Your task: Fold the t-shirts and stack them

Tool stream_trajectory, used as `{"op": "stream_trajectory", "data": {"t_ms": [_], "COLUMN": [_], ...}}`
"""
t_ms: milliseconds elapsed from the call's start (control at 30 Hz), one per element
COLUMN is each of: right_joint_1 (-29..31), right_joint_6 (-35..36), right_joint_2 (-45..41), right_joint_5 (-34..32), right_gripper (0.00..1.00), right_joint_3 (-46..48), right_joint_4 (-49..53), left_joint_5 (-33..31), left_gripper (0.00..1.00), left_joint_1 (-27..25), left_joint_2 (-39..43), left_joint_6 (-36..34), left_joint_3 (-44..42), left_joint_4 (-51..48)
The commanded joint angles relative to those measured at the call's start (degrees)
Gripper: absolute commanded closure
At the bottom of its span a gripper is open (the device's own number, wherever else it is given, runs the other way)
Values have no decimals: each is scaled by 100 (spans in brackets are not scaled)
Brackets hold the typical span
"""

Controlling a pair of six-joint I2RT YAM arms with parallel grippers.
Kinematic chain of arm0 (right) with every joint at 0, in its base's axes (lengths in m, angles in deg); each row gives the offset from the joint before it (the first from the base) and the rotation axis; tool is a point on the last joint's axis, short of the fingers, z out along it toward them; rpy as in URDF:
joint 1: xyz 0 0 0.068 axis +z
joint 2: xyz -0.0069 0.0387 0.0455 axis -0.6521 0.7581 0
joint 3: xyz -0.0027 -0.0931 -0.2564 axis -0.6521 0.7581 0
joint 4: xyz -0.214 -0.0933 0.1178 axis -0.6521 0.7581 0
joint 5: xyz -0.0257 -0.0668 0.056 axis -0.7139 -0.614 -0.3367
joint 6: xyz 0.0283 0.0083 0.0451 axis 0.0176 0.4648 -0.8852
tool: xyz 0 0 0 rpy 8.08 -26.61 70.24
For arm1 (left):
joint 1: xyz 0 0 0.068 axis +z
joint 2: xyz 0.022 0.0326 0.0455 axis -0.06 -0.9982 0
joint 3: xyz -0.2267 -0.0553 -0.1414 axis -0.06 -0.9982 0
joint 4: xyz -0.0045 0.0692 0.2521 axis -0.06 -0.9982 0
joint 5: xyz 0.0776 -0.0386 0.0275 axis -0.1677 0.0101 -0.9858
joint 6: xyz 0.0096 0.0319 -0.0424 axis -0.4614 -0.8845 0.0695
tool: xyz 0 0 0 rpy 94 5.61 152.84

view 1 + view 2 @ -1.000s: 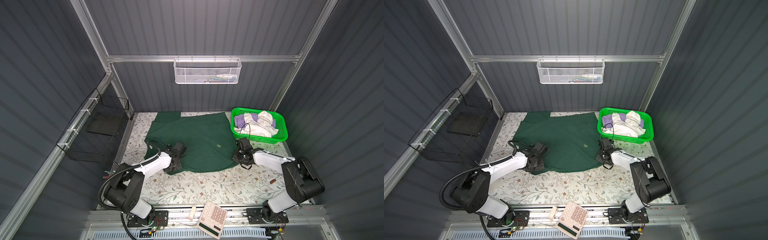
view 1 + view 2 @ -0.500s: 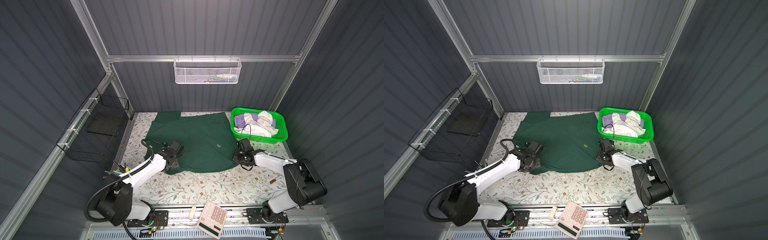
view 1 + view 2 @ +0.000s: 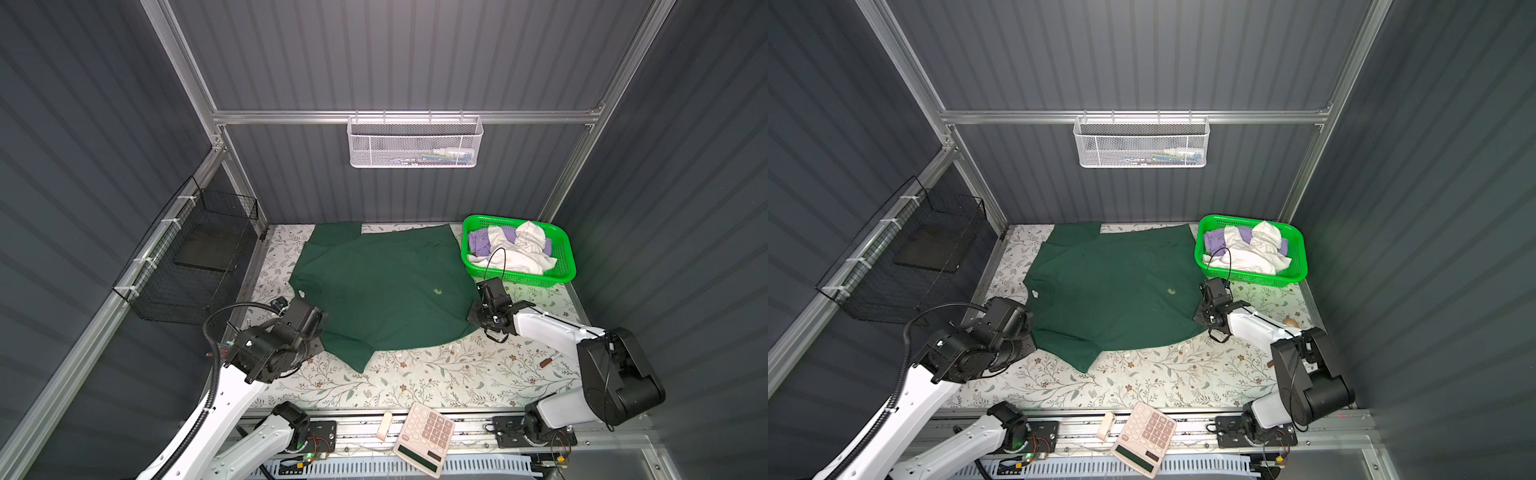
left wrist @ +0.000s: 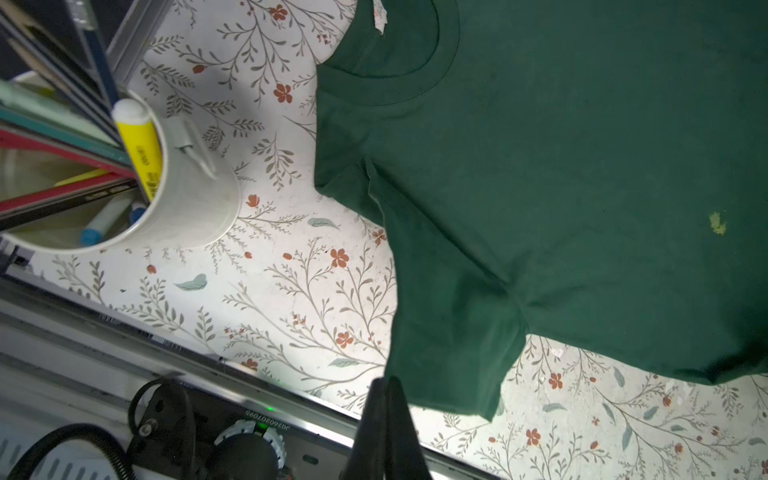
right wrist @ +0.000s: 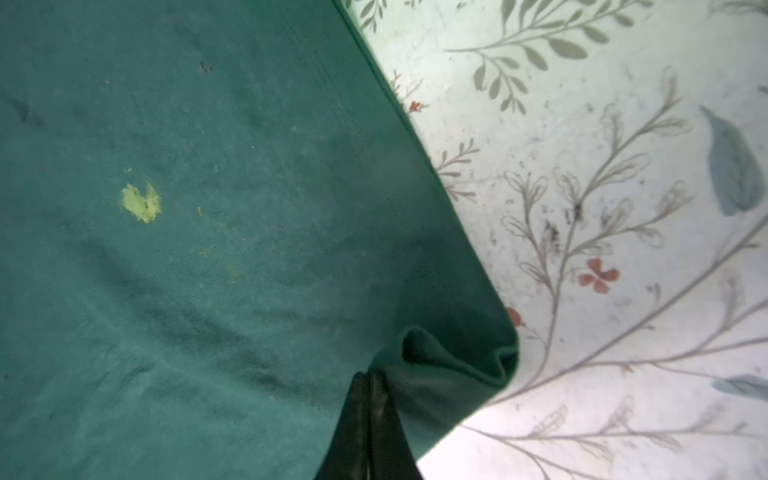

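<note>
We see the tee [image 3: 386, 291] spread on the table [image 3: 415, 378], collar to the left and bottom hem to the right; one sleeve points to the back wall, the other to the front rail. The left gripper [image 4: 386, 380] has its jaws pressed together on the corner of the near sleeve's hem; in both top views its own wrist hides it. The right gripper [image 5: 370, 376] is clamped on a bunched fold at the tee's near bottom corner [image 3: 471, 320]; the cloth puckers around its tips, and the rest lies flat. A pale stain [image 5: 141, 203] sits near the bottom hem, well apart from both grips; a white label [image 4: 379, 16] shows inside the collar. The other tees [image 3: 519, 253], white and lavender, lie heaped in the basket [image 3: 523, 280] at the back right, just beside the tee's hem. A mug [image 4: 195, 199] of pens stands near the collar; a calculator [image 3: 424, 436] rests on the front rail.
</note>
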Motion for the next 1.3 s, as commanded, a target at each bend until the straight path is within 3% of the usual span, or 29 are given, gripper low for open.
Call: {"op": "stream_trajectory", "data": {"t_ms": [0, 200, 367, 433, 500, 600, 667, 733, 800, 1000, 1100, 1267], "right_joint_1": [-10, 27, 38, 44, 40, 257, 467, 656, 796, 1055, 1070, 1063], "right_joint_6": [79, 159, 156, 131, 103, 190, 311, 386, 395, 73, -75, 53], "right_joint_2": [-248, -778, -1186, -1307, -1476, -1637, -1556, -1308, -1033, -890, -848, -883], "right_joint_5": [-217, -286, -516, -647, -830, -1260, -1309, -1110, -806, 78, 232, -49], "right_gripper": [94, 93, 90, 86, 79, 59, 55, 55, 55, 55, 55, 52], "right_joint_3": [161, 532, 620, 597, 584, 405, 157, -127, -393, -194, -92, -77], "right_joint_4": [325, 410, 649, 790, 916, 932, 931, 909, 865, 232, 146, 324], "left_joint_5": [223, 665, 893, 782, 623, 356, 605, 1245, 1595, 1421, 1414, 1458], "left_gripper": [100, 96, 89, 78, 75, 72, 72, 72, 74, 78, 79, 78], "left_joint_1": [-3, -3, -3, -3, -3, -3, -3, -26, -399, -1743, -2067, -2240], "left_joint_2": [222, 989, 973, 895, 877, 769, 249, -653, -1352, -2764, -3371, -3762], "left_joint_6": [398, 588, 689, 749, 699, 583, 152, -263, -311, -385, -307, -234], "left_joint_3": [-95, -717, -1001, -968, -887, -771, -900, -1123, -1429, -1423, -1441, -1589], "left_joint_4": [-992, -936, -683, -707, -536, -83, 575, 1301, 2108, 2942, 3179, 3414]}}
